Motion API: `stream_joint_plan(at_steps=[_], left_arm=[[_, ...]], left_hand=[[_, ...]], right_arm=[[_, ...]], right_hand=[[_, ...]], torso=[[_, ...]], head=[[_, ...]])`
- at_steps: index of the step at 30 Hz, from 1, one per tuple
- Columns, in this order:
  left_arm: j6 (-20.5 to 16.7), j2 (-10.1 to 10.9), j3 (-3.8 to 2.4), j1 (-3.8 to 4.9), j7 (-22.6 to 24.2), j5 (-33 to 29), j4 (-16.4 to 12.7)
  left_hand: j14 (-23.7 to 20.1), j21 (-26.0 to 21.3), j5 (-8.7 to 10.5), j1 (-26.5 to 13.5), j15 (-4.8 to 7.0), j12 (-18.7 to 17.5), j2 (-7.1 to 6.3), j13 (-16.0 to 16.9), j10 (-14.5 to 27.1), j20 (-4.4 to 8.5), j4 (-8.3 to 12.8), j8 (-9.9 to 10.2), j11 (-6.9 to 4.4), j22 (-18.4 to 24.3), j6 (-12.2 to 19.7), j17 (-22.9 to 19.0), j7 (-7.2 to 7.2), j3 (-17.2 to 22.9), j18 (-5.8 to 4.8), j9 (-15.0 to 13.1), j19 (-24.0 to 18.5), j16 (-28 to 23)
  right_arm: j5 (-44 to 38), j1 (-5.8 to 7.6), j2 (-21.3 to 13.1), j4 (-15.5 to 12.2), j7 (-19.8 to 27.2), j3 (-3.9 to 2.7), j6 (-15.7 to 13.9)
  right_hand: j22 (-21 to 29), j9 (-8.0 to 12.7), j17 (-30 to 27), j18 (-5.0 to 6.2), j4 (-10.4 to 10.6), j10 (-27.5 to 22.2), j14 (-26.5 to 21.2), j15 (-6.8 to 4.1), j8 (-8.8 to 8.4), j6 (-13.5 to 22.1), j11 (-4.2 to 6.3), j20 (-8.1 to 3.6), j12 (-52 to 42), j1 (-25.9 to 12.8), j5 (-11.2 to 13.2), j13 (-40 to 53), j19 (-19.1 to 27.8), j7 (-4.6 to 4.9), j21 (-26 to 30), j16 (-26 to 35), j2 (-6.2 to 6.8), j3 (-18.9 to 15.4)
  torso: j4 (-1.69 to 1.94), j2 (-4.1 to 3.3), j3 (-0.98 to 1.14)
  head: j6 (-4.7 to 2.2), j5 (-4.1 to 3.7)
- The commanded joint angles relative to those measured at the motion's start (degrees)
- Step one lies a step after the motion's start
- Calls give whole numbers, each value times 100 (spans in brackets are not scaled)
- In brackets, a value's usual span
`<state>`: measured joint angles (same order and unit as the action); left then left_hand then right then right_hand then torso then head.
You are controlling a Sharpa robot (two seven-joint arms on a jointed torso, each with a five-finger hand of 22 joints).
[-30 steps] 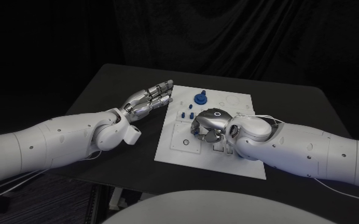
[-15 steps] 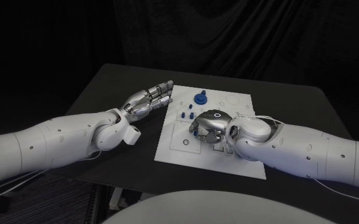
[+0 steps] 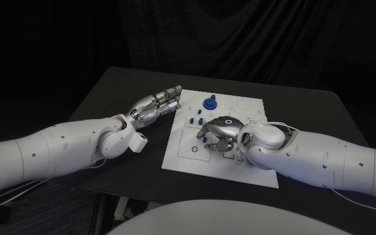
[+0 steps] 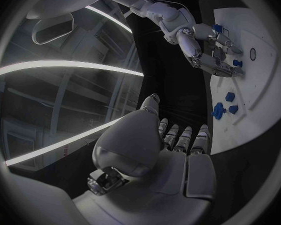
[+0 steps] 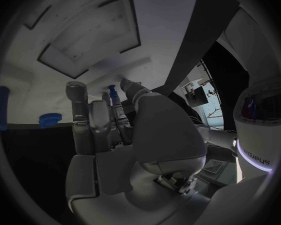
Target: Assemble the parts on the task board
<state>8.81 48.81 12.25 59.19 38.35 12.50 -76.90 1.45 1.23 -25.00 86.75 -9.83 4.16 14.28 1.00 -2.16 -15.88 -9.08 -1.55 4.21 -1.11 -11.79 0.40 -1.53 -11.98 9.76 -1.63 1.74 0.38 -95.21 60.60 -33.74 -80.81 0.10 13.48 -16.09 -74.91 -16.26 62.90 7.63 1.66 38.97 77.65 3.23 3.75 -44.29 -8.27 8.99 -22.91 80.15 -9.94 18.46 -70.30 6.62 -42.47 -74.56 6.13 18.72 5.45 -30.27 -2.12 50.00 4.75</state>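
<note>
- the white board (image 3: 255, 172) is a flat, smooth rectangular plate lying in the middle of the matte black tabletop (image 3: 110, 91).
- small blue parts (image 3: 210, 103) stand near its far edge, one round and knob-like.
- the right hand (image 3: 221, 133), shiny silver metal, is over the board's middle with fingers curled down, partly open around a slim blue peg (image 5: 113, 93).
- the left hand (image 3: 157, 104) rests beside the board, fingers straight and close together, holding nothing.
</note>
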Motion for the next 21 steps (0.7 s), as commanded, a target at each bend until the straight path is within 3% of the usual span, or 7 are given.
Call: stream_joint_plan(at_steps=[1,6,8,9,12,16,21], left_arm=[[82,-12,-6,-11,41,-37,-3],[73,-7,-6,-15,48,-37,-5],[68,-2,-6,-16,52,-37,-7],[64,2,-6,-16,54,-37,-9],[53,11,-6,-17,58,-37,-12],[38,19,-6,-18,59,-38,-17],[23,25,-6,-18,59,-38,-21]], left_hand=[[-6,-16,35,-63,-23,21,7,0,31,0,49,-14,-9,7,12,5,45,1,28,-6,-31,31],[-6,-16,35,-63,-23,21,7,0,31,0,49,-14,-9,7,12,5,45,1,28,-6,-31,31],[-8,72,31,-64,-15,22,10,1,30,-12,49,-16,-6,-59,2,5,44,1,60,-7,101,30],[-9,-18,33,-66,-17,24,8,1,29,1,52,-16,-7,8,2,4,42,0,32,-7,-36,30],[-9,-18,33,-66,-17,24,8,1,29,1,52,-16,-7,8,2,4,42,0,32,-7,-36,30],[-7,70,17,-72,-9,28,13,2,26,-7,46,-17,-4,-58,-4,5,44,0,63,-8,94,31],[-4,-18,0,-73,-15,34,14,2,23,9,42,-19,-3,9,-18,5,47,-1,26,-9,-39,32]], right_arm=[[-43,-22,-70,-64,-107,9,-83],[-43,55,-274,-282,-110,-6,-285],[-43,143,-393,-408,-109,-11,-361],[-40,207,-468,-488,-112,-13,-398],[70,430,-704,-735,-125,-17,-481],[250,805,-1088,-1074,-200,-18,-429],[314,1045,-1432,-1228,-338,-11,-301]], right_hand=[[-338,17,-55,92,6,-195,-74,4,18,44,-16,4,-49,106,15,28,75,9,114,59,0,-79],[-295,57,-191,130,33,-905,-223,16,23,76,-112,17,14,258,-57,-45,225,4,412,127,-16,-252],[-290,110,-272,143,106,-1295,-278,-10,3,161,-140,2,145,335,-72,-188,247,-57,479,168,10,-362],[-275,138,-344,148,189,-1411,-316,-33,10,172,-126,-9,180,386,-69,-277,270,-86,550,215,26,-428],[-277,174,-350,147,305,-1469,-306,-39,13,184,-121,-23,187,452,-65,-374,253,-103,557,218,50,-501],[-331,226,-206,107,456,-1233,-171,-22,35,138,-132,-17,40,505,-90,-483,105,-33,364,106,-22,-543],[-413,271,-21,48,546,-556,7,20,83,-34,-51,7,-286,421,-51,-531,-126,-12,34,-38,-90,-605]], torso=[[-2,2,-2],[4,4,-3],[7,3,-3],[7,2,-4],[6,4,-4],[6,11,-6],[-2,9,-7]], head=[[0,-3],[0,-9],[0,-8],[0,-8],[0,-17],[0,-19],[0,-19]])
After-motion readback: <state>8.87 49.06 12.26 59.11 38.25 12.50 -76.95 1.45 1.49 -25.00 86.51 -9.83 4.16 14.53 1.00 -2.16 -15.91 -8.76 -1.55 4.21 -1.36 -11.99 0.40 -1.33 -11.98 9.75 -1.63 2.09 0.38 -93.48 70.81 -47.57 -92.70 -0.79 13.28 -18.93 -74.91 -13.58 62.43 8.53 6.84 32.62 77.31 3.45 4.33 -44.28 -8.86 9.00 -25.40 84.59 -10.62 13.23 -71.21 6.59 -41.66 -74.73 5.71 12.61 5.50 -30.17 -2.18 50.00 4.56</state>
